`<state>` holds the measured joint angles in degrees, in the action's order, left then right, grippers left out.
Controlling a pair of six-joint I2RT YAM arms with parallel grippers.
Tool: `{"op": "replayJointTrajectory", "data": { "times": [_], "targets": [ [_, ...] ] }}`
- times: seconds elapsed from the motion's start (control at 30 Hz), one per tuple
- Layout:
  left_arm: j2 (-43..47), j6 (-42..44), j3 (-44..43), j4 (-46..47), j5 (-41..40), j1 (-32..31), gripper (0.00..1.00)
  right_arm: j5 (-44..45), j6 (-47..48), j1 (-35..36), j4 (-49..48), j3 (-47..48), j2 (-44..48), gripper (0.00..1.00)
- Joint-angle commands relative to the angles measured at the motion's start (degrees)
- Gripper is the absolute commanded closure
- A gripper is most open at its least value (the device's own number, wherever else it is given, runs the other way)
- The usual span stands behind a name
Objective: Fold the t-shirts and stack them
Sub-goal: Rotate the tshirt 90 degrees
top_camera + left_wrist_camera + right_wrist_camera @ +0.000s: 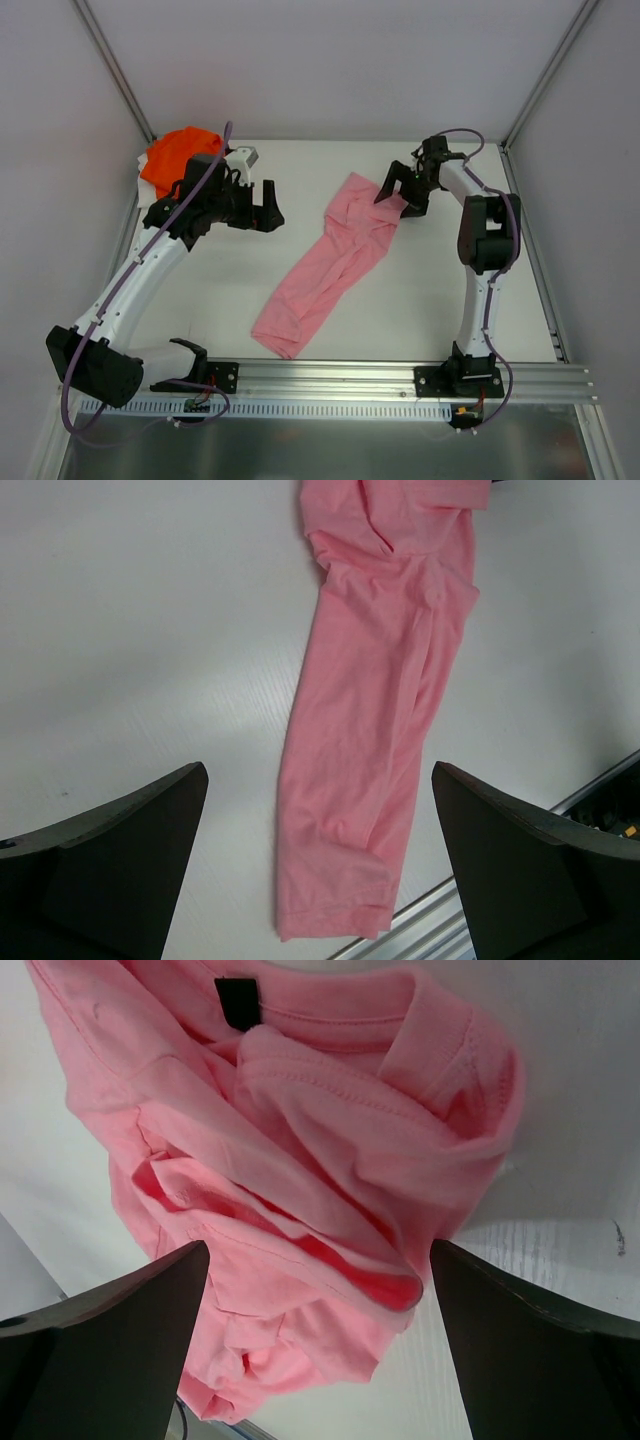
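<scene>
The pink t-shirt [330, 255] lies bunched into a long diagonal strip across the middle of the table, collar end at the back right. My right gripper [400, 197] hovers open just above that collar end, and the crumpled collar [300, 1140] fills the space between its fingers [318, 1250] without being pinched. My left gripper [272, 208] is open to the left of the strip, apart from it; its wrist view looks down the pink shirt [380, 730] between the spread fingers [320, 770]. The orange t-shirt [175, 155] sits crumpled in the back left corner, partly hidden behind the left arm.
A metal rail [350, 375] runs along the table's near edge, close to the strip's lower end, and shows as the rail [600, 790] in the left wrist view. Grey walls and slanted frame posts close in the back and sides.
</scene>
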<state>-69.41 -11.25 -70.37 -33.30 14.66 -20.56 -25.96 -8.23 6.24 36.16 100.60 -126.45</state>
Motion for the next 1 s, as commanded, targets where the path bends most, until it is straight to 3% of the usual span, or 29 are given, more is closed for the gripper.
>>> {"op": "replayJointTrajectory", "data": {
  "times": [0.0, 0.13, 0.17, 0.3, 0.53, 0.6, 0.63, 0.67, 0.97],
  "targets": [
    [-0.5, 0.7, -2.0, 0.0, 0.0, 0.3, 0.01, -1.6, -1.6, 0.4, -1.2, 3.5, 0.2, 0.0],
    [-1.6, 1.1, -2.3, 0.3, 1.0, 0.3, 0.01, -1.7, -1.2, 0.4, 0.2, 5.6, 0.2, 0.21],
    [-1.9, 1.3, -2.6, 0.1, 0.7, 0.3, 0.01, -0.8, -0.8, 0.4, 1.0, 5.1, 2.2, 0.22],
    [-2.7, 1.9, -3.3, 0.3, 0.7, 0.6, 0.01, 6.6, 1.2, -0.1, 1.8, 1.3, 10.1, 0.08],
    [-3.7, 1.2, -1.9, 2.6, 2.0, 0.9, 0.01, 4.6, 0.6, 1.0, 6.1, 9.3, 10.9, 0.06],
    [-4.2, 1.7, -2.2, 2.6, 2.0, 1.0, 0.01, 3.9, 0.6, 2.2, 6.1, 11.4, 10.0, 0.33],
    [-4.2, 1.8, -2.4, 2.6, 2.0, 1.0, 0.01, 3.6, 0.2, 2.5, 6.6, 12.0, 9.4, 0.54],
    [-4.3, 1.9, -2.6, 2.5, 2.0, 1.1, 0.01, 2.9, -0.1, 3.0, 7.2, 13.0, 8.6, 0.99],
    [-3.9, 2.6, -2.4, 2.1, 2.1, 1.7, 0.01, 2.5, 0.2, 5.3, 7.3, 12.3, 1.7, 1.0]
  ]
}}
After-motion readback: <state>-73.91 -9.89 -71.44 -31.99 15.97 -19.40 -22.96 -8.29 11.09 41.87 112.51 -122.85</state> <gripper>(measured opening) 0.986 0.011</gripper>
